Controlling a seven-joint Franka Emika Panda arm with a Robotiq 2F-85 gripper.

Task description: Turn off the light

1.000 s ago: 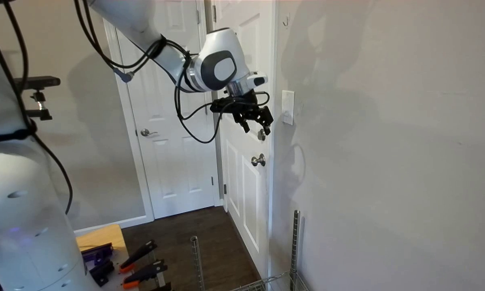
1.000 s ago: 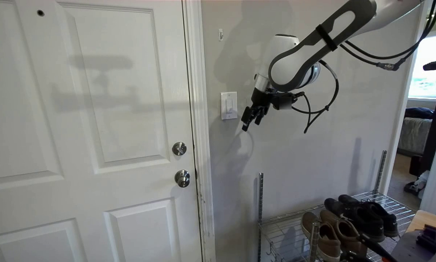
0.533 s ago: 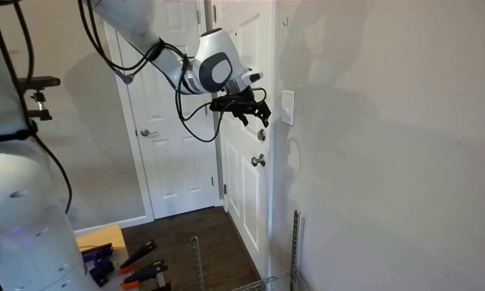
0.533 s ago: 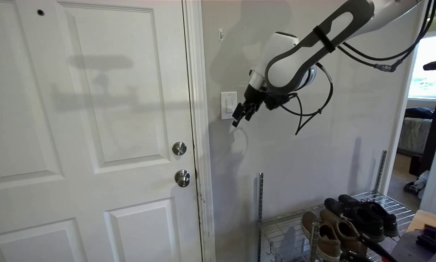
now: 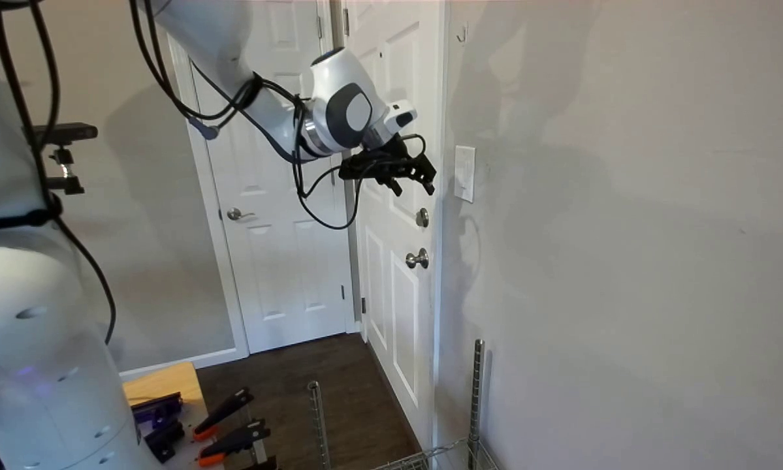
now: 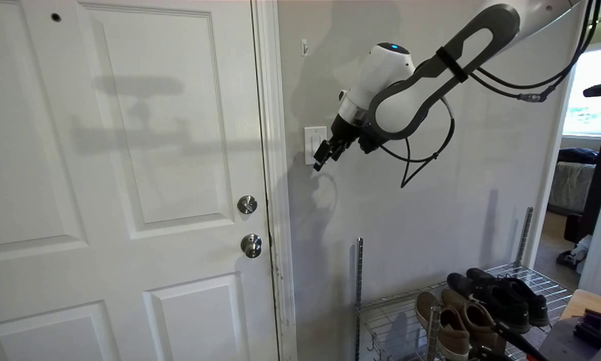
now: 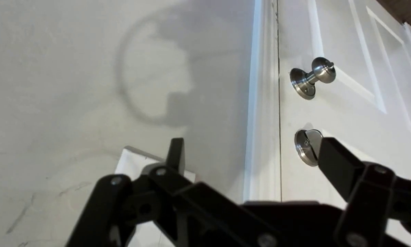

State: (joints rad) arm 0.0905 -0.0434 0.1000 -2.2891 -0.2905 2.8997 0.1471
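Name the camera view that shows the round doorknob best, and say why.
The wrist view. There the round doorknob appears largest, with nothing in front of it, and at an angle that shows its stem. Both exterior views also show it whole and uncovered, below the deadbolt, but far smaller.

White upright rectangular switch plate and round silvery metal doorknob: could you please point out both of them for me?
White upright rectangular switch plate (image 5: 465, 173): in an exterior view, middle of the front face.
Round silvery metal doorknob (image 6: 252, 246): in an exterior view, on the knob's front.
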